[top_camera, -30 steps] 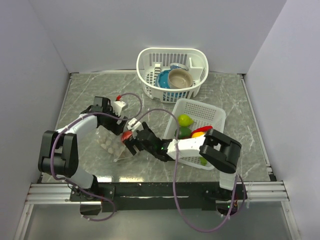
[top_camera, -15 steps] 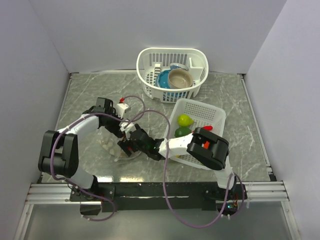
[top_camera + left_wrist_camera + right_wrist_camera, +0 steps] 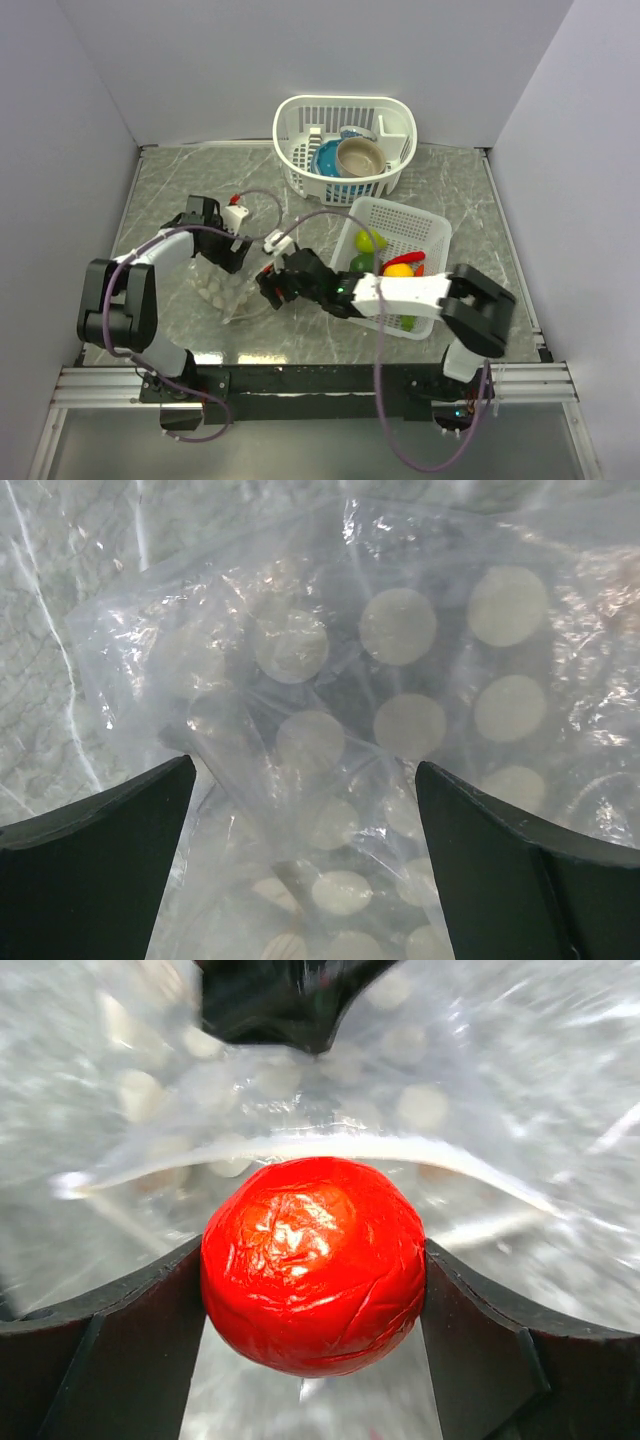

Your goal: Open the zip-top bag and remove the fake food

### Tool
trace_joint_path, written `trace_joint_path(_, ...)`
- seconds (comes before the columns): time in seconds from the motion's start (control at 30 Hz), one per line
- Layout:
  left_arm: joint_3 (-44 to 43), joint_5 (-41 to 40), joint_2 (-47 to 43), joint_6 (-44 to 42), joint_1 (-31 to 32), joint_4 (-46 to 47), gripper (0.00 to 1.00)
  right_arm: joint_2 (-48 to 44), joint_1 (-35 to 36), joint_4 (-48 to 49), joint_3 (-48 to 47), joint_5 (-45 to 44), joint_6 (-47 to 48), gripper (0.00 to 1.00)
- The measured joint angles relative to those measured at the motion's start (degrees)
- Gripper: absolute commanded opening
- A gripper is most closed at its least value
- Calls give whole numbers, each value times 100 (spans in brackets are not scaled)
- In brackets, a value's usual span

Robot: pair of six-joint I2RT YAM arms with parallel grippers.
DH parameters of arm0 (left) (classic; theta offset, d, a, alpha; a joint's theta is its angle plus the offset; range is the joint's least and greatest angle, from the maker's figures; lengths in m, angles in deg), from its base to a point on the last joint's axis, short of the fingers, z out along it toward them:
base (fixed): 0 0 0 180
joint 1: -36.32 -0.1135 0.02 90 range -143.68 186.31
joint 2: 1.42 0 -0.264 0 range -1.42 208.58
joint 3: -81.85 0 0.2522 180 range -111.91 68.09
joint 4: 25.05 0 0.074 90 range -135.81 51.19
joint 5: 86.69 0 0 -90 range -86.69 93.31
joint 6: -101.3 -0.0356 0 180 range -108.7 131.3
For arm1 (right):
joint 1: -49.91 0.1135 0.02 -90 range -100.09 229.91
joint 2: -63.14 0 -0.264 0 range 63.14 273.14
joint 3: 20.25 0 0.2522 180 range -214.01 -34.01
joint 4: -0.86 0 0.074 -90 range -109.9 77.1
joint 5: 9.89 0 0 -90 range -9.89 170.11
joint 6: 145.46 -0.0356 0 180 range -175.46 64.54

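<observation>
The clear zip-top bag (image 3: 218, 290) with white dots lies crumpled on the marble table, left of centre. My left gripper (image 3: 305, 770) hovers open just above it, and dotted plastic (image 3: 400, 630) fills the space below and between its wide jaws. My right gripper (image 3: 312, 1260) is at the bag's right end (image 3: 270, 287), shut on a glossy red ball of fake food (image 3: 312, 1260) that touches both fingers. The bag's pale mouth rim (image 3: 330, 1145) curves just behind the ball. More fake food lies in the square basket: a lime-green piece (image 3: 370, 240) and a yellow-orange one (image 3: 398, 270).
A square white lattice basket (image 3: 425, 218) stands right of centre, under my right arm. At the back, a rounded white basket (image 3: 300, 105) holds a blue bowl (image 3: 328, 158) and a tan bowl (image 3: 360, 155). Walls close in the table on three sides.
My right gripper reached left into the bag's mouth, narrowed its jaws onto the red ball, and drew back slightly to the right. The left gripper stayed open over the bag.
</observation>
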Motion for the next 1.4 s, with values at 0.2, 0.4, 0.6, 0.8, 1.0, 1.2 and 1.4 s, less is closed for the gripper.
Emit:
trace_joint_path(0.2, -61, -35, 15, 184, -81, -33, 99, -1794, 2, -396, 514, -492, -214, 12)
trace_joint_path(0.4, -898, 221, -918, 671, 131, -452, 99, -3613, -107, -999, 1268, -1814, -638, 23)
trace_joint_path(0.6, -1847, 634, -1506, 1062, 516, -586, 99, -4385, -590, -1744, 1834, -2616, -1224, 100)
trace_joint_path(0.8, -1482, 789, -2046, 1108, 597, -1021, 99, -4483, -636, -2341, 2000, -2754, -1650, 100)
trace_joint_path(1.0, -994, 988, -2789, 1381, 595, -1196, 99, -4291, -638, -3073, 1580, -2975, -2105, 100)
trace_joint_path(1.2, -1051, 1051, -2649, 1692, 595, -1285, 99, -4238, -640, -3539, 918, -3095, -2302, 100)
trace_joint_path(1.4, -1128, 1401, -2369, 1670, 568, -1475, 99, -4660, -640, -3641, 887, -3095, -2267, 100)
